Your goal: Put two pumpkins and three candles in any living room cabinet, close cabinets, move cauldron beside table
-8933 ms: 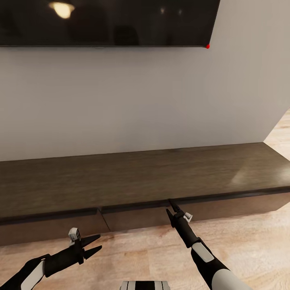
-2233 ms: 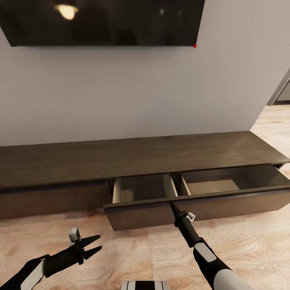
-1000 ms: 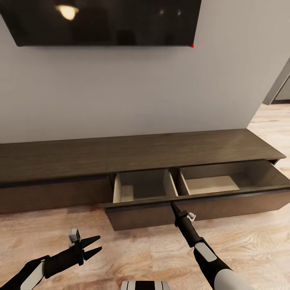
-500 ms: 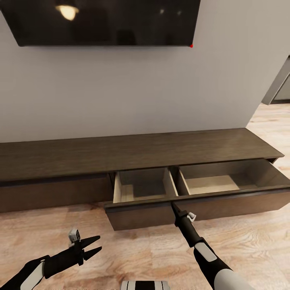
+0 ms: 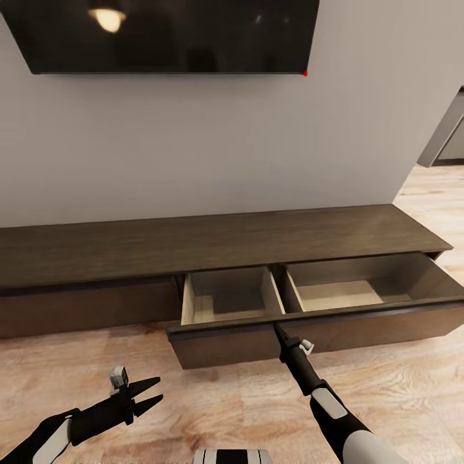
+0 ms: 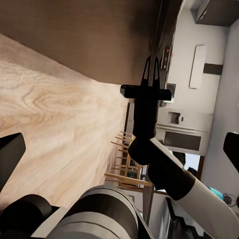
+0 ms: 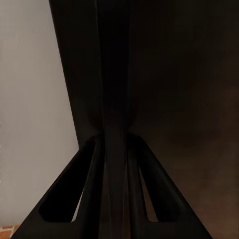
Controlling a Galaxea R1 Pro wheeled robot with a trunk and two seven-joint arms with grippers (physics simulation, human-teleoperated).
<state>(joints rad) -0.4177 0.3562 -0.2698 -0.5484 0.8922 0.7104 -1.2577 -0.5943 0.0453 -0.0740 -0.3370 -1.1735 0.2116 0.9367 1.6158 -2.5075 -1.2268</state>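
The long dark-brown cabinet stands against the wall. Its right drawer is pulled out over the floor. A divider splits the drawer into two compartments, and only their bare wooden bottoms show. My right gripper is shut on the top edge of the drawer front near its middle. In the right wrist view its fingers are pressed together against dark wood. My left gripper hovers open and holds nothing, low over the floor in front of the cabinet's left half. Pumpkins, candles, cauldron and table are out of view.
The cabinet's left front is shut. A black wall-mounted TV hangs above. Light wood floor lies between me and the cabinet. A doorway opening shows past the wall's right end.
The right drawer, shut 8.9 s ago, now stands open. In the last second it slid slightly further out with my right gripper on it. The left arm has not moved.
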